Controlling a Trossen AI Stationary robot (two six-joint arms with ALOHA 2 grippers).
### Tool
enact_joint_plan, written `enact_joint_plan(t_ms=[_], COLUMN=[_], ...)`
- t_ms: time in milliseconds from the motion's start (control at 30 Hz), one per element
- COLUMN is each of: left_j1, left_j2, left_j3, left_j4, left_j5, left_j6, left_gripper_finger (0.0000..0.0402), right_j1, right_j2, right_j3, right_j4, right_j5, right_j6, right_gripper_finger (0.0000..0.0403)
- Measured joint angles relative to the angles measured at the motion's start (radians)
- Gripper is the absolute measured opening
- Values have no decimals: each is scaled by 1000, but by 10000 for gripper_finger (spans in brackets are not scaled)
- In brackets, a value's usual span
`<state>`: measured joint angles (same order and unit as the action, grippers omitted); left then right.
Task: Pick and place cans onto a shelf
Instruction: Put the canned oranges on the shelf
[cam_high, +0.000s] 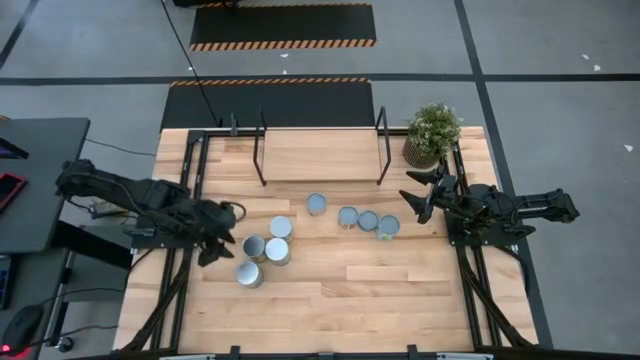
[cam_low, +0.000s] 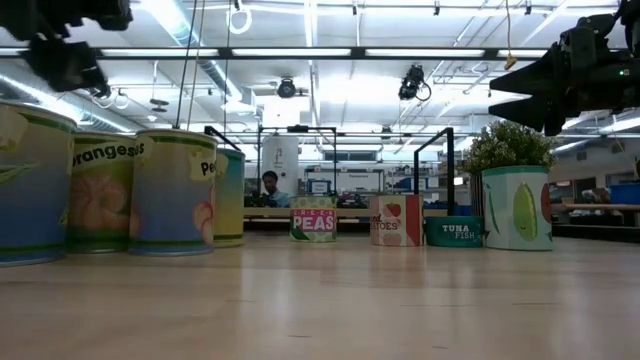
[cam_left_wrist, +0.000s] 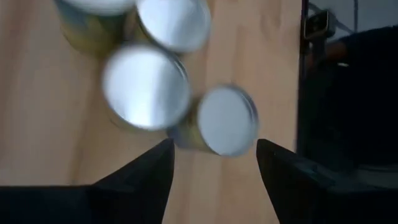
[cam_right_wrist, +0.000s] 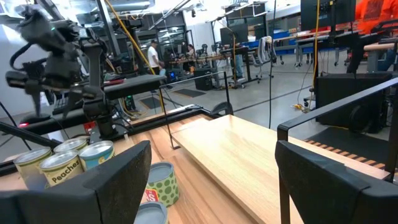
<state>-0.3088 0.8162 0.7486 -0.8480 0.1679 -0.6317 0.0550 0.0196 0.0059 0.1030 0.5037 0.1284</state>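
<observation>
Several cans stand upright on the wooden table. One cluster (cam_high: 262, 250) is near the left, and a loose row (cam_high: 358, 218) runs toward the right. The shelf (cam_high: 320, 155), a light board between black posts, stands at the far edge with nothing on it. My left gripper (cam_high: 212, 250) hovers tilted downward just left of the left cluster. Its fingers (cam_left_wrist: 214, 168) are apart and bare, with silver can tops (cam_left_wrist: 227, 121) below and ahead. My right gripper (cam_high: 415, 200) waits open and level by the row's right end, holding nothing (cam_right_wrist: 214, 168).
A potted green plant (cam_high: 432, 130) stands at the far right corner beside the shelf. Black frame rails (cam_high: 190, 200) run along both table sides. Bare tabletop (cam_high: 360, 300) lies toward the near edge. People show in the room beyond (cam_low: 269, 185).
</observation>
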Motion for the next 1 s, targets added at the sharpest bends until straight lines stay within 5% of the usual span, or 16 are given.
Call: enact_joint_plan(t_ms=[467,767,1000], left_j1=[-257,-294,-329], left_j2=[283,349,348], left_j3=[1,30,78], left_j4=[20,-7,-217], left_j5=[-10,-192,-360], left_j6=[-334,-268,-282], left_gripper_finger=[233,233,233], right_j1=[0,0,0], right_j2=[0,0,0], right_j3=[0,0,0], right_j4=[0,0,0], right_j5=[0,0,0], right_j6=[0,0,0], right_gripper_finger=[349,349,349])
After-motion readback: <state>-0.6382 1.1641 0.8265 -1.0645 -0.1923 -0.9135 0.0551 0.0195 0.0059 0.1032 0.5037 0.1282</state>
